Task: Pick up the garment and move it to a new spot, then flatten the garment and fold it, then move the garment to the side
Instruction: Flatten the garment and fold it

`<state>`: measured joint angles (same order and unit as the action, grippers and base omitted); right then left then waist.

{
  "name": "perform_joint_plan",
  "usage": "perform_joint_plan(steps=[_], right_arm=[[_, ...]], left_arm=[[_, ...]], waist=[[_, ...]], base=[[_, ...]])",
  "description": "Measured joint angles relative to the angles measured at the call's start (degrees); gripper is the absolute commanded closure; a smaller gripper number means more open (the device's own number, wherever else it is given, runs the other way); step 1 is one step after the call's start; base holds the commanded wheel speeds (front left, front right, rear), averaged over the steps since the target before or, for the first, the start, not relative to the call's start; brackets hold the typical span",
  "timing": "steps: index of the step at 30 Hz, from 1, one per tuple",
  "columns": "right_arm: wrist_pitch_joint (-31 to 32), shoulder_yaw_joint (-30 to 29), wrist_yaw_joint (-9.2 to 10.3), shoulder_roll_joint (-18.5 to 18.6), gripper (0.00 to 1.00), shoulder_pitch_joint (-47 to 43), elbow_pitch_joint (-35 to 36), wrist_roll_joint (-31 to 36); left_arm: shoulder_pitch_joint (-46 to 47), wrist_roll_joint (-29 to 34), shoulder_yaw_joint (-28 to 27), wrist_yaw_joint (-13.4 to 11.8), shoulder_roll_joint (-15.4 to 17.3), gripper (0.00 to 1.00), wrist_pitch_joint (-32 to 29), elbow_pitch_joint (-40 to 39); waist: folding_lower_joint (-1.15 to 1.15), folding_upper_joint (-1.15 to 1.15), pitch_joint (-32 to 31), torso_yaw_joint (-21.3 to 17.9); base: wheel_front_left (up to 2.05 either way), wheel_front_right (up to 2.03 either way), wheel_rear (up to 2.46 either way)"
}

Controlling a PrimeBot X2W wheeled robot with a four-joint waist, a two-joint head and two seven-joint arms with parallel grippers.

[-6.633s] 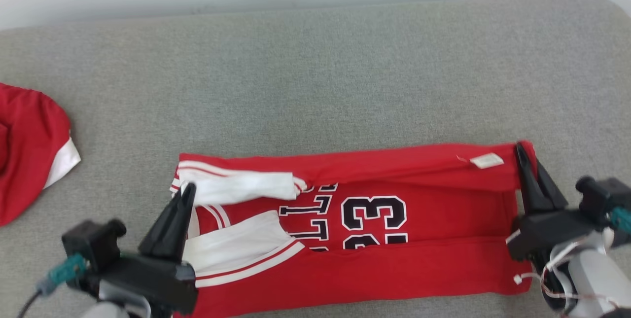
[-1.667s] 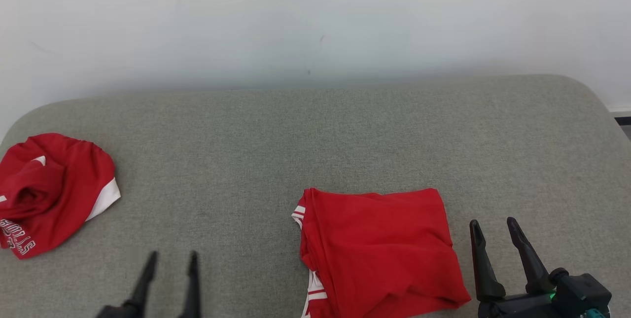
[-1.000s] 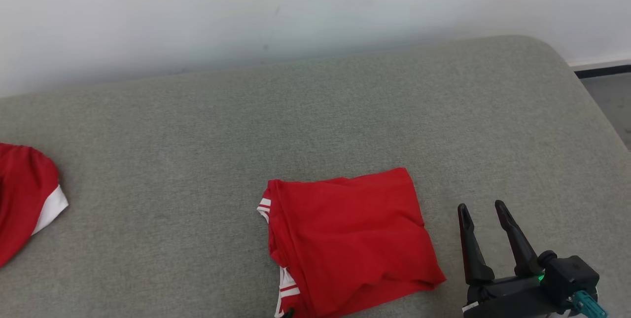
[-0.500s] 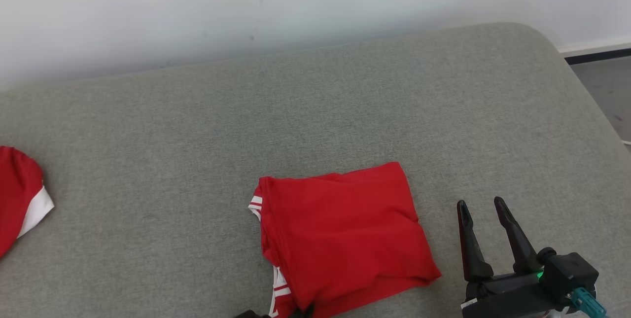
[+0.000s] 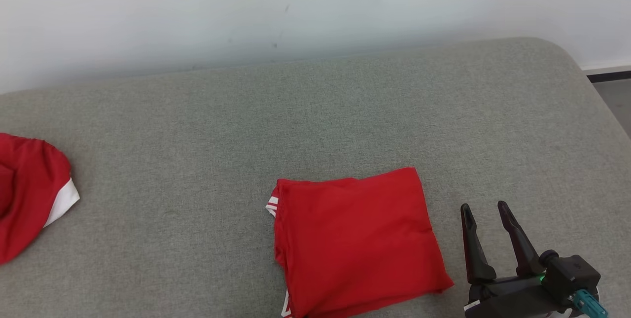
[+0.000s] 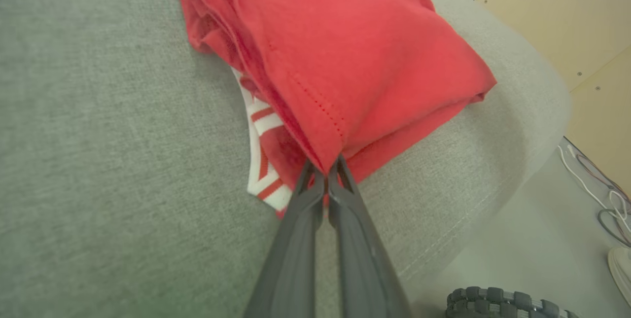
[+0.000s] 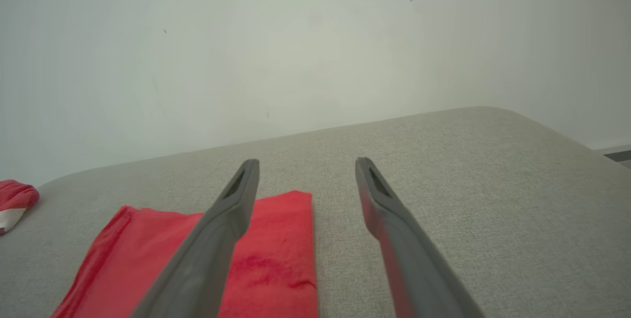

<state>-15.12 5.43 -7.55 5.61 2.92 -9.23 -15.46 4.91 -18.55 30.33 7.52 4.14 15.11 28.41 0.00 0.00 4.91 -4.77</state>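
The folded red garment (image 5: 357, 239) with white-and-red trim lies on the grey cushion, near its front edge. In the left wrist view my left gripper (image 6: 326, 170) is shut on the near corner of the folded red garment (image 6: 345, 52), its fingers pinching the hem. My right gripper (image 5: 484, 205) stands open just to the right of the garment, fingers up, holding nothing. In the right wrist view my right gripper (image 7: 305, 162) hovers above the cushion, with the folded red garment (image 7: 276, 254) below and to the left.
A second crumpled red-and-white garment (image 5: 29, 194) lies at the cushion's far left. The grey cushion (image 5: 315, 121) ends at a white wall behind and a rounded right edge, with floor (image 5: 613, 101) beyond. A wheel (image 6: 498, 303) and cables (image 6: 611, 204) show on the floor.
The garment went from spread long to a folded square. Over the last second my left gripper closed on its near corner. The camera shifted; the right gripper is now open beside the garment.
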Motion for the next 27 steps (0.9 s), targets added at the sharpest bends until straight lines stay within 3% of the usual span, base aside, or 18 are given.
perform_joint_plan(steps=[1,2,13,22,27], right_arm=[[0.0,0.0,0.0,0.0,0.0,0.0,-0.1,0.0],[0.0,0.0,0.0,0.0,0.0,0.0,-0.2,0.0],[0.0,-0.9,0.0,0.6,0.0,-0.6,-0.1,0.0],[0.0,-0.6,0.0,0.6,0.0,-0.7,0.1,0.4],[0.0,0.0,0.0,0.7,0.0,-1.3,0.5,1.4]], left_arm=[[-0.1,-0.1,0.1,0.0,0.0,0.76,0.0,0.1],[-0.1,-0.2,0.1,0.0,0.0,0.0,0.0,0.1],[-1.0,0.4,-7.5,-1.7,-0.3,0.0,0.0,-8.5],[-2.2,3.0,-22.0,-5.3,1.2,0.0,0.0,-17.8],[-3.6,4.6,-27.8,-5.6,2.2,0.0,0.0,-19.0]], waist=[[0.0,0.0,0.0,0.1],[0.0,0.0,-0.1,0.1],[-0.01,0.0,-1.0,2.3],[-0.01,0.0,-3.0,4.3],[-0.01,0.0,-4.4,4.7]], base=[[0.0,0.0,0.0],[0.0,0.0,0.0],[0.0,0.0,0.0],[0.0,0.0,0.0],[0.0,0.0,0.0]])
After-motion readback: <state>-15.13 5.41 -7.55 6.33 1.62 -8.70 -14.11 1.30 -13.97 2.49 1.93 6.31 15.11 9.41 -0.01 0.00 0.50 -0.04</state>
